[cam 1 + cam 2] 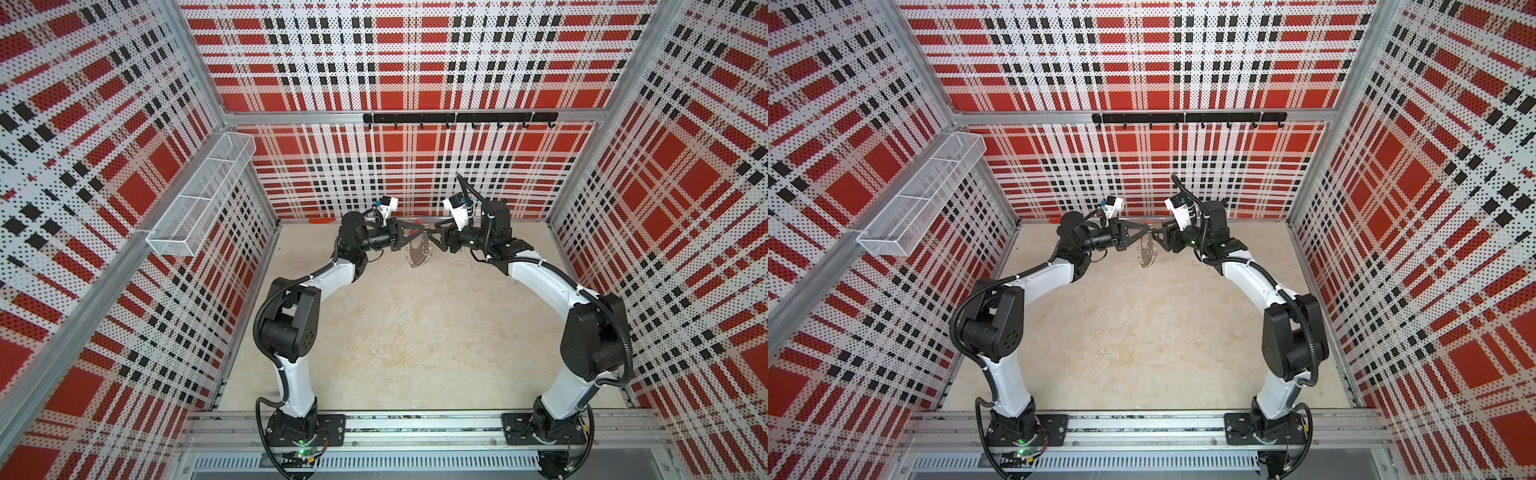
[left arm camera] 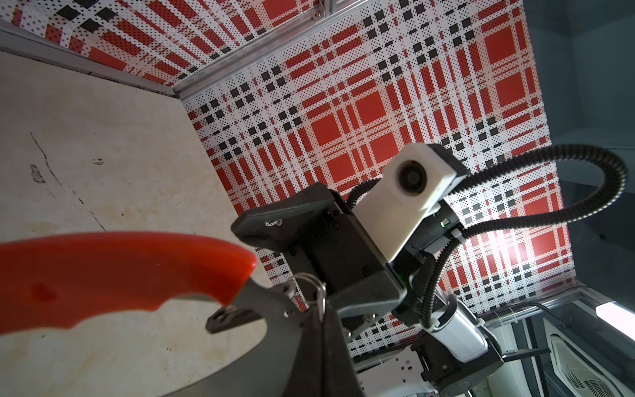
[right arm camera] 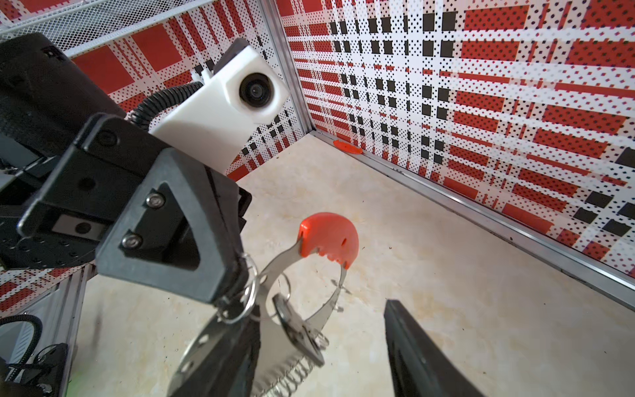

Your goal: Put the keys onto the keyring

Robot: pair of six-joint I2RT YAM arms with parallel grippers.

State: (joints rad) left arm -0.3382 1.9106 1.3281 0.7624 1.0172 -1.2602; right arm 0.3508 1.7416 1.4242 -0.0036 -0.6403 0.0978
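Observation:
The keyring [image 1: 417, 252] [image 1: 1147, 254] is a grey crescent band with a red segment [image 3: 328, 239] [image 2: 120, 271] and split rings along its rim. It hangs in the air at the back middle. My left gripper [image 1: 423, 233] [image 2: 323, 311] [image 3: 235, 302] is shut on a split ring at the keyring's rim. The keys' black tag [image 3: 299, 330] [image 2: 235, 318] dangles by a thin ring at the band's inner edge. My right gripper [image 1: 433, 240] [image 3: 326, 318] faces the left one and is open, with the tag and band between its fingers [image 3: 415, 347]. I cannot make out the tiny key.
A white mesh basket [image 1: 199, 199] is fixed to the left wall. A black hook rail [image 1: 459, 118] runs along the back wall. A small orange piece [image 1: 322, 221] [image 3: 347, 146] lies at the foot of the back wall. The beige floor [image 1: 415, 332] lies below both arms.

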